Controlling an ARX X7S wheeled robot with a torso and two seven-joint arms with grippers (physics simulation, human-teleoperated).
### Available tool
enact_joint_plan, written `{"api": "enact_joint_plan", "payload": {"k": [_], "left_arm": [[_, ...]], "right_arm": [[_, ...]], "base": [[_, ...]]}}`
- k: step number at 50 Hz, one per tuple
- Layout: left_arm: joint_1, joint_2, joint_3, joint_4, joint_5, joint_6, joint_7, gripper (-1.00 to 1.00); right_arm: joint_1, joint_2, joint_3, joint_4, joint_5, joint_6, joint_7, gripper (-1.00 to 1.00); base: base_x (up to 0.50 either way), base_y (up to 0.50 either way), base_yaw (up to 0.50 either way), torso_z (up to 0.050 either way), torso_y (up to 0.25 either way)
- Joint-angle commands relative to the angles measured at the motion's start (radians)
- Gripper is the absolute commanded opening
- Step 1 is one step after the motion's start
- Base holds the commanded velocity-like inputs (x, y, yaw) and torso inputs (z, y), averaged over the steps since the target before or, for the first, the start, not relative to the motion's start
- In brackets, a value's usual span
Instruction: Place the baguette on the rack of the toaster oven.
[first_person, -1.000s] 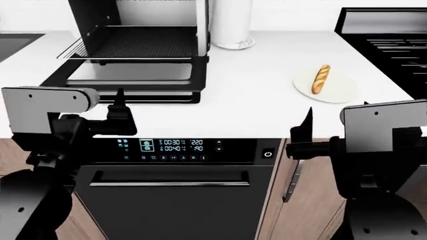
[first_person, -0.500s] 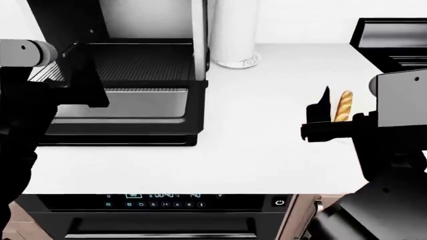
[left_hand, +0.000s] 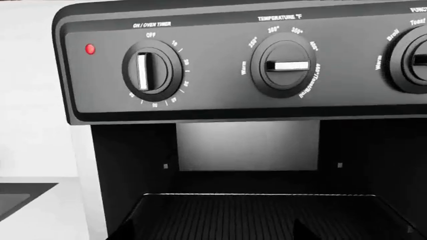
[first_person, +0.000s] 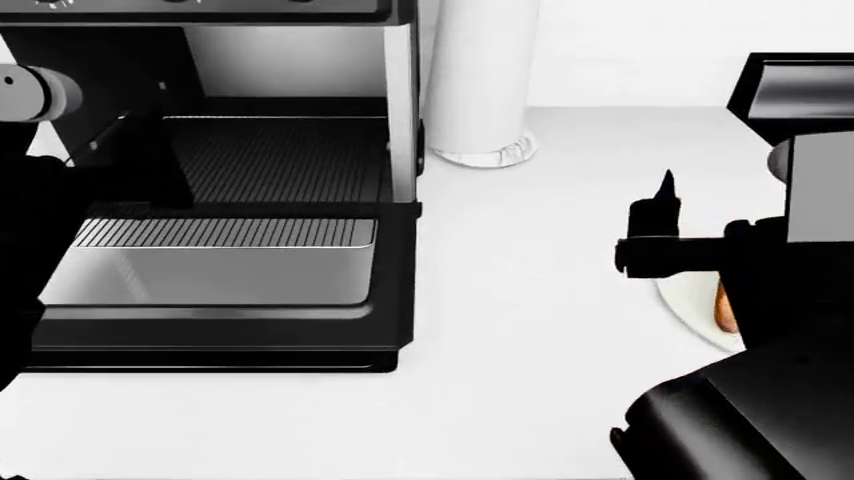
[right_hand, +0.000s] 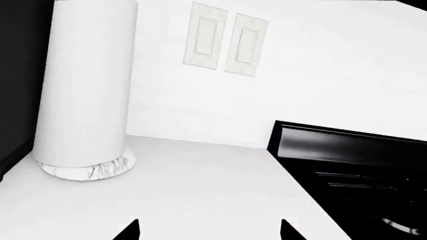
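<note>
The black toaster oven (first_person: 267, 200) stands at the left of the counter with its glass door (first_person: 200, 275) dropped open. Its rack (first_person: 274, 160) shows as a dark surface of fine parallel bars, also seen in the left wrist view (left_hand: 267, 215). My left gripper (first_person: 140, 150) hangs open in front of the cavity, over the rack, with nothing between its fingers. Only a brown sliver of the baguette (first_person: 725, 305) shows on a white plate (first_person: 683, 298), behind my right arm. My right gripper (first_person: 661, 215) hovers open and empty just left of the plate.
A tall white cylinder (first_person: 481, 80) stands right of the oven, also in the right wrist view (right_hand: 83, 90). A black cooktop (first_person: 801, 90) fills the far right. Three knobs (left_hand: 287, 65) line the oven's panel. A dark sink corner (left_hand: 17, 200) lies left of the oven.
The head view has come closer and higher over the counter. The left gripper rose to the oven's opening. The right arm now covers most of the baguette and plate.
</note>
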Motion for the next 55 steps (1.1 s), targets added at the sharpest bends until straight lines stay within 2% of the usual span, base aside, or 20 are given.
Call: {"api": "enact_joint_plan", "payload": {"k": [1,4,10,13,22,34,44,46,55], "left_arm": [[0.001,0.015,-0.029,-0.005,0.026,-0.003,0.002,1.0],[-0.002,0.013,-0.03,-0.005,0.025,-0.007,-0.002,1.0],[-0.003,0.01,-0.026,-0.009,0.022,-0.01,-0.007,1.0],[-0.003,0.01,-0.026,-0.01,0.019,-0.012,-0.009,1.0],[0.003,0.003,-0.021,-0.015,0.015,-0.004,-0.012,1.0],[0.007,0.003,-0.021,-0.02,0.007,0.001,-0.015,1.0],[0.014,0.002,-0.025,-0.024,0.0,0.004,-0.018,1.0],[0.013,0.004,-0.022,-0.03,-0.003,0.0,-0.019,1.0],[0.016,0.002,-0.024,-0.029,-0.01,-0.001,-0.022,1.0]], "right_arm": [[0.058,-0.027,0.171,0.109,-0.008,0.004,-0.129,1.0],[0.102,-0.027,0.255,0.154,0.025,0.004,-0.161,1.0],[0.144,-0.027,0.28,0.293,-0.008,0.004,-0.188,1.0],[0.186,-0.027,0.35,0.359,0.027,0.004,-0.179,1.0],[0.275,-0.027,0.434,0.487,0.023,0.004,-0.193,1.0],[0.309,-0.027,0.428,0.609,-0.153,0.004,-0.336,1.0],[0.295,-0.027,0.431,0.642,-0.146,0.004,-0.304,1.0],[0.287,-0.027,0.422,0.671,-0.09,0.004,-0.222,1.0],[0.274,-0.027,0.429,0.686,-0.062,0.004,-0.176,1.0]], "base": [[0.0,0.0,0.0,0.0,0.0],[0.0,0.0,0.0,0.0,0.0],[0.0,0.0,0.0,0.0,0.0],[0.0,0.0,0.0,0.0,0.0],[0.0,0.0,0.0,0.0,0.0],[0.0,0.0,0.0,0.0,0.0],[0.0,0.0,0.0,0.0,0.0],[0.0,0.0,0.0,0.0,0.0],[0.0,0.0,0.0,0.0,0.0]]}}
